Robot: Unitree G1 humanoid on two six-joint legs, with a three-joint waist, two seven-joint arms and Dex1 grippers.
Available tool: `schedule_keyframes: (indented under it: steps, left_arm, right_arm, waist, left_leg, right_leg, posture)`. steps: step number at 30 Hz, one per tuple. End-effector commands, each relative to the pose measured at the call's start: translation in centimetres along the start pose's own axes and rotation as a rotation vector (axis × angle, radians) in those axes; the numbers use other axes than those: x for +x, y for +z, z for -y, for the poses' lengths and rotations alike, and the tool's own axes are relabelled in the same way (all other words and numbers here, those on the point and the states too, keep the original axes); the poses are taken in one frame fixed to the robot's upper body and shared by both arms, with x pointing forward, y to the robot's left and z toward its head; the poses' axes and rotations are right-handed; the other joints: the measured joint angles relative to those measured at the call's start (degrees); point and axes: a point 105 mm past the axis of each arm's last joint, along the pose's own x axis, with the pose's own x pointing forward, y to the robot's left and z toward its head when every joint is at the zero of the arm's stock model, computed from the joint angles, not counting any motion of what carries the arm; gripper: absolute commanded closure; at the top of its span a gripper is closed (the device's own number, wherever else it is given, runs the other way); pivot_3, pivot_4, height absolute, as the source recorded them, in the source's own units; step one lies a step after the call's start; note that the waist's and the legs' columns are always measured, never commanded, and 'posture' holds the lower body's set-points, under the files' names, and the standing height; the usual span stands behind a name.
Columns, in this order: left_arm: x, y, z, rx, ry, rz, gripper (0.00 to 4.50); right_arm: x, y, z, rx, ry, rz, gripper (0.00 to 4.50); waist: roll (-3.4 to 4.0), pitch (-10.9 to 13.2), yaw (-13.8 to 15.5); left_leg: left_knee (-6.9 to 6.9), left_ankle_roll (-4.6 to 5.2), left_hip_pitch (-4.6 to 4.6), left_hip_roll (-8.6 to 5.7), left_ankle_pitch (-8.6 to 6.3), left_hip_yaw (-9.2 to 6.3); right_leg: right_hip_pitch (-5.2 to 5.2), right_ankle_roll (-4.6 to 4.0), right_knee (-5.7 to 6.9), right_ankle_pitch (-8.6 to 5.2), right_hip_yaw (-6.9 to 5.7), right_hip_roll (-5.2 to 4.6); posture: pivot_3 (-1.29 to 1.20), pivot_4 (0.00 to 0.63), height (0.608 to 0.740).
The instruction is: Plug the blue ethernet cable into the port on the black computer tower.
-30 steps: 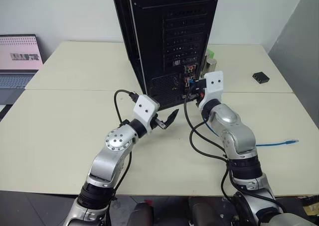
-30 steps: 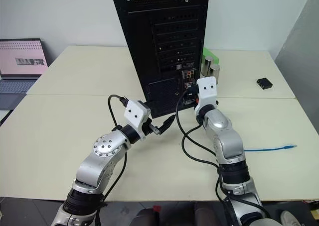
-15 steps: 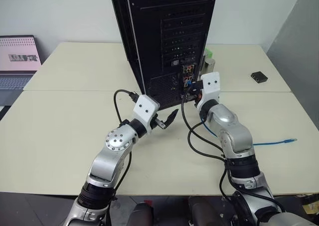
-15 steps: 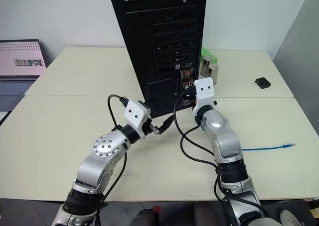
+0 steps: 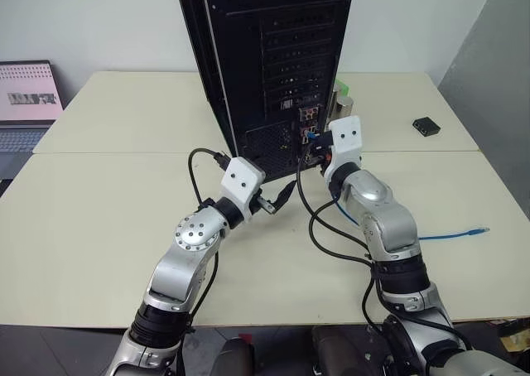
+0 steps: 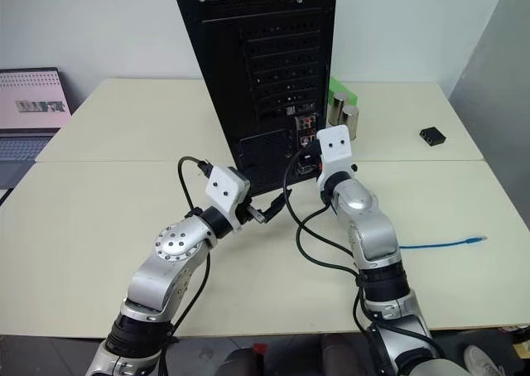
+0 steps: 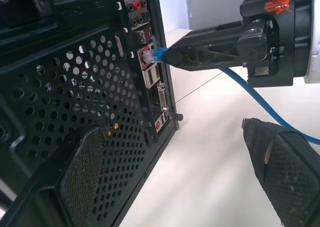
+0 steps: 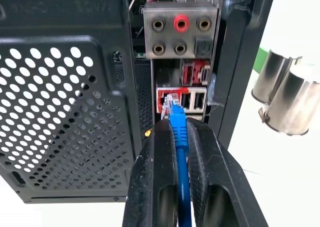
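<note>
Two pale tables (image 5: 108, 219) pushed together fill the foreground under a plain white wall. At the far left edge a laptop (image 5: 25, 103) is cut off by the frame, only part of its lit screen and keyboard showing. Moving right, the left gripper (image 5: 277, 200) hovers low over the table just in front of the tower's vent grille (image 7: 75, 122), its fingers spread wide and empty; in its own wrist view one finger (image 7: 287, 174) shows at the lower left and the other at the lower right.

At centre stands the black computer tower (image 5: 265, 53), rear face toward the robot, its top cut off by the frame. The right gripper (image 8: 177, 137) is pressed up to the connector cluster, its fingers clamped tightly on the blue ethernet cable (image 8: 179, 137) just behind the clear plug. The plug's tip sits at the mouth of the port (image 8: 168, 101), a dark socket in a red surround below the audio jacks; whether it is fully seated cannot be made out, since the fingers and plug cover the opening.

Behind the gripper the cable trails across the right-hand table, partly hidden by the right arm, to its free end (image 5: 479, 229) lying loose. Silver cylinders (image 8: 285, 94) stand just beside the tower, half hidden in the head views, with a green object (image 6: 335, 88) behind them. Farther right a small black box (image 5: 426, 126) lies well apart.
</note>
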Motion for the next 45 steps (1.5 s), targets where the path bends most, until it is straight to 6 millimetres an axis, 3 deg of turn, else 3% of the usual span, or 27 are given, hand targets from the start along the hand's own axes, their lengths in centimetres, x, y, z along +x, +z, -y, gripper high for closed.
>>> schedule_keyframes:
  steps: [1, 11, 43, 44, 45]
  left_arm:
    - [0.1, 1.3, -0.3, 0.026, 0.002, 0.051, 0.00]
    - [0.1, 1.2, -0.3, 0.029, 0.001, 0.048, 0.00]
    - [0.1, 1.1, -0.3, 0.034, 0.008, 0.050, 0.00]
    - [0.1, 1.0, -0.4, 0.035, 0.009, 0.049, 0.00]
    - [0.1, 1.0, -0.4, 0.036, 0.011, 0.048, 0.00]
  right_arm:
    - [0.0, 4.0, -0.9, -0.039, 0.029, 0.126, 4.48]
    - [0.2, 3.8, -2.4, 0.075, 0.081, 0.095, 4.48]
    - [1.9, 3.7, -3.0, 0.068, 0.066, 0.073, 4.48]
    - [1.7, 3.5, -2.9, 0.050, 0.065, 0.069, 4.13]
    - [1.5, 3.2, -2.8, 0.040, 0.069, 0.065, 4.13]
  waist:
    - [0.00, 0.0, -0.1]
    - [0.01, 0.0, -0.1]
    - [0.02, 0.0, -1.7]
    - [0.02, 0.0, -1.7]
    - [0.02, 0.0, -1.7]
  left_leg:
    - [0.00, 0.00, 0.00, 0.00, 0.00, 0.00]
    - [-0.08, 0.00, -0.09, 0.01, 0.00, 0.05]
    - [-0.08, 0.00, -0.07, 0.04, 0.00, 0.10]
    - [-0.08, 0.00, -0.07, 0.04, 0.00, 0.10]
    - [-0.08, 0.00, -0.07, 0.04, 0.00, 0.10]
  right_leg:
    - [0.00, 0.00, 0.00, 0.00, 0.00, 0.00]
    - [-0.13, 0.00, -0.01, 0.00, 0.06, -0.01]
    - [-0.18, -0.01, 0.04, 0.00, 0.12, 0.02]
    - [-0.18, -0.01, 0.04, 0.00, 0.12, 0.03]
    - [-0.18, -0.01, 0.04, 0.00, 0.11, 0.03]
  posture:
    - [0.00, 0.150, 0.740]
    - [0.00, 0.150, 0.740]
    - [0.00, 0.150, 0.740]
    - [0.00, 0.150, 0.740]
    - [0.00, 0.150, 0.740]
